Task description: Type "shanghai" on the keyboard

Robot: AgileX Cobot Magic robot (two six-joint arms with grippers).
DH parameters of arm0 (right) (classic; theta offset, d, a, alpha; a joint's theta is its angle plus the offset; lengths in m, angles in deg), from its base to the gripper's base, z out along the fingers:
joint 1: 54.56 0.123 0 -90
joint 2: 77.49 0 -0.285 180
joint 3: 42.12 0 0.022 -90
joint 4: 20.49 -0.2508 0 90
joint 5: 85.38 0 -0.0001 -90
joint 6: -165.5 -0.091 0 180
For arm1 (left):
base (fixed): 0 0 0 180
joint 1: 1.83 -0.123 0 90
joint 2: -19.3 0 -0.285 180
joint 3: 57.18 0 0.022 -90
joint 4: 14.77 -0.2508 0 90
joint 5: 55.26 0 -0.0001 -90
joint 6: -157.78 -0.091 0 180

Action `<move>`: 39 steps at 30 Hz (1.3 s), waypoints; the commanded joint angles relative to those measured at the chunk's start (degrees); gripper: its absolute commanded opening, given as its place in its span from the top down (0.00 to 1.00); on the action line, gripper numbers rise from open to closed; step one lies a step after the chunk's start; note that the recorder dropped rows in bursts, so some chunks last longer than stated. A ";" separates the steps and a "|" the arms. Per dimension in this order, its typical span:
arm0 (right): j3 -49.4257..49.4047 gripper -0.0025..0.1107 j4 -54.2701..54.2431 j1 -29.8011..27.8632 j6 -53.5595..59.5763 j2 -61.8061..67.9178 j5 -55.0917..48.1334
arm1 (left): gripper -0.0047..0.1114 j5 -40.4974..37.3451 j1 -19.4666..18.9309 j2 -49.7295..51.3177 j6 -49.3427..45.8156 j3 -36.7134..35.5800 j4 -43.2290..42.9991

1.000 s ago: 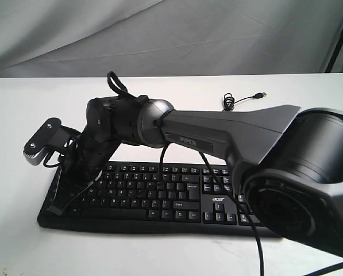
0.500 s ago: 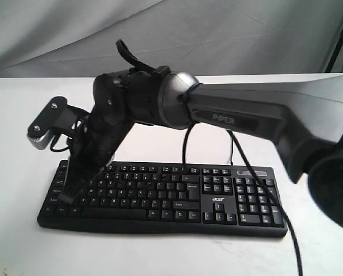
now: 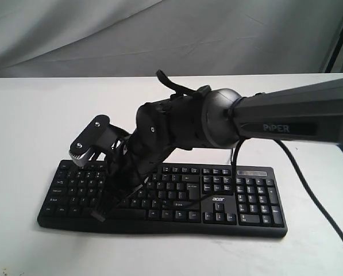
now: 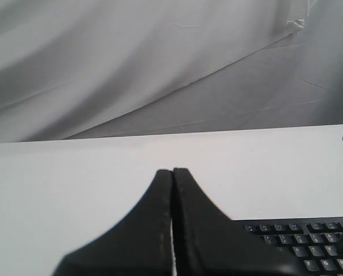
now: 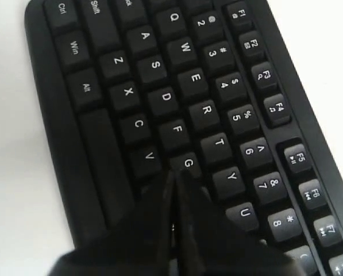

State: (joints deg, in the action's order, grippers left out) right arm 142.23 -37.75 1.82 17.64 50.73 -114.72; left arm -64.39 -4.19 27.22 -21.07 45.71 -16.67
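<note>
The right claw has its two fingers pressed together with nothing between them, forming a single narrow point. In the right wrist view that point sits at the edge of the G key; whether it touches or presses the key cannot be told. In the exterior view the right claw slants down over the left half of the keyboard, with a wrist camera jutting out beside it. The dark arm lettered "PiPER" comes in from the right of that view, and a black cable hangs from it across the keys.

The left claw is likewise closed and empty, held above the bare white counter, with only a corner of the keyboard showing beyond it.

The keyboard lies flat on the counter, its long side across the exterior view and its number pad toward the right. A grey cloth hangs behind the counter.
</note>
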 commanded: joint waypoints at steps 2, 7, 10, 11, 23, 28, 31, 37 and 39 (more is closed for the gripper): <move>-1.14 0.98 -0.74 -0.47 -0.43 -0.18 0.09 | 0.96 0.34 0.37 -0.14 0.15 -0.10 0.00; -1.80 0.98 -0.74 -0.47 -0.93 -0.18 -0.46 | 0.96 0.34 0.37 -0.14 0.15 -0.10 0.00; -1.80 0.98 -0.74 -0.47 -0.93 -0.18 -0.46 | 0.96 0.34 0.37 -0.14 0.15 -0.10 0.00; -1.80 0.98 -0.74 -0.47 -0.93 -0.18 -0.52 | 0.96 0.34 0.37 -0.14 0.15 -0.10 0.00; -1.80 0.98 0.68 -0.47 -1.06 -0.08 -1.11 | 0.96 0.34 0.37 -0.14 0.15 -0.10 0.00; -1.80 0.98 2.05 -0.47 -2.22 0.20 -0.78 | 0.96 0.34 0.37 -0.14 0.15 -0.10 0.00; -1.80 0.98 2.05 -0.60 -2.31 0.97 -0.66 | 0.96 0.34 0.37 -0.14 0.15 -0.10 0.00; -1.80 0.98 1.90 -0.60 -2.31 1.78 0.02 | 0.96 0.34 0.37 -0.14 0.15 -0.10 0.00; -1.80 0.98 1.90 -0.60 -2.31 1.78 0.02 | 0.96 0.34 0.37 -0.14 0.15 -0.10 0.00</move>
State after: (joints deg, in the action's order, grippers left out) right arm 140.74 -36.35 1.48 15.45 52.46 -115.06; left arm -64.39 -4.19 27.22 -21.07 45.71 -16.67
